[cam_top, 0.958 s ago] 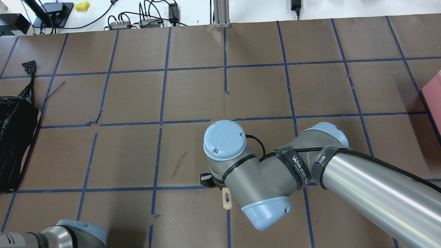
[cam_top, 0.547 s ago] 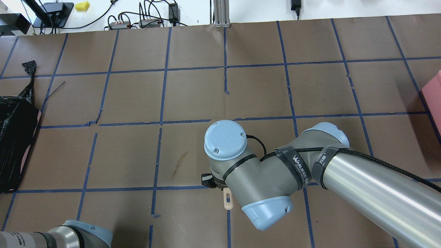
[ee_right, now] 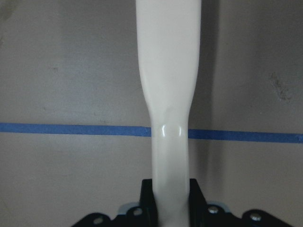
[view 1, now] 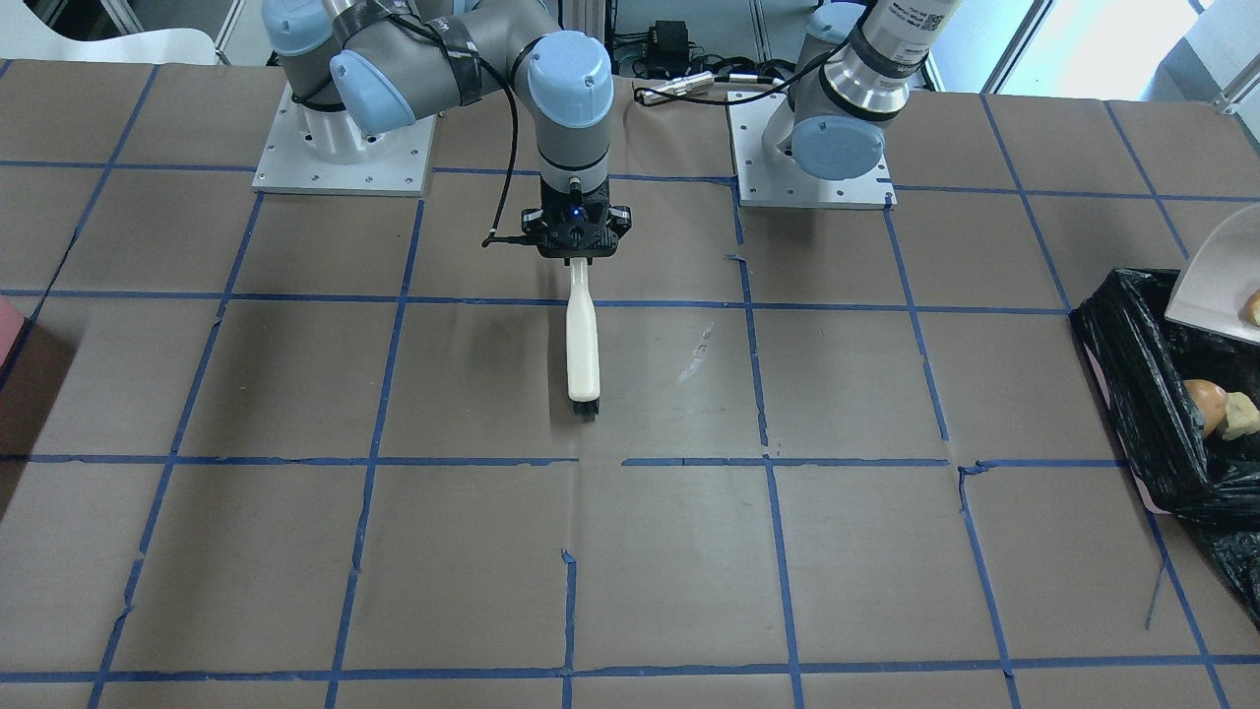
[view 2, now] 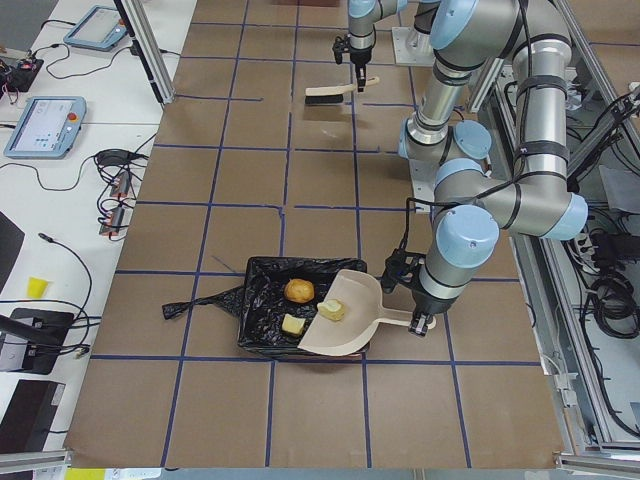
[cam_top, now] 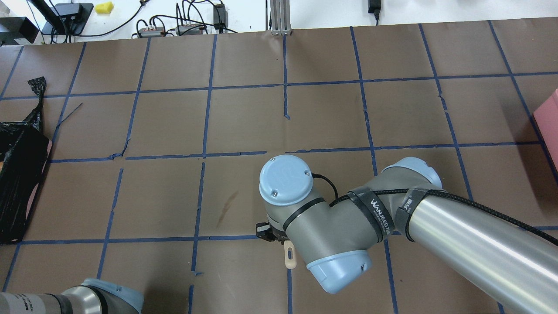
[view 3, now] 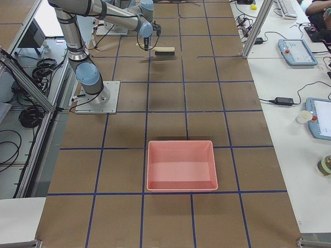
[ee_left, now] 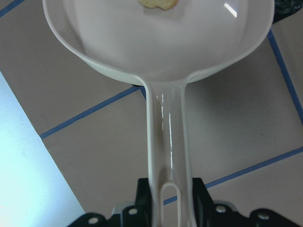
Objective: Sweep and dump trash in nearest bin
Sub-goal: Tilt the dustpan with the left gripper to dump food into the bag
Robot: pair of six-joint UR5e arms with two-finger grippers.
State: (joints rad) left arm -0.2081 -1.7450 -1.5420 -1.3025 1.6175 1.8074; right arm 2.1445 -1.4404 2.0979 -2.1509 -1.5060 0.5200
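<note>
My left gripper (ee_left: 170, 201) is shut on the handle of the cream dustpan (ee_left: 161, 42), held tilted over the black-bagged bin (view 2: 255, 310). The golden-brown bread-like lump (ee_left: 158, 3) lies on the pan (view 2: 350, 325). The tan-brown potato-like oval (view 1: 1206, 399) and the pale yellow-green chunk (view 1: 1238, 416) lie inside the bin (view 1: 1132, 394). My right gripper (view 1: 578, 258) is shut on the cream handle of a brush (view 1: 582, 345), held level near the table's middle, bristles pointing away from the robot.
A pink tray (view 3: 181, 165) stands on the table at the robot's right end, its edge showing in the overhead view (cam_top: 550, 122). Blue tape lines grid the brown table. The bin (cam_top: 17, 183) is at the left edge. Cables and boxes lie beyond the far edge.
My right arm has drifted slightly toward the robot's side with the brush. My left arm's elbow has shifted a little to the right at the view's bottom.
</note>
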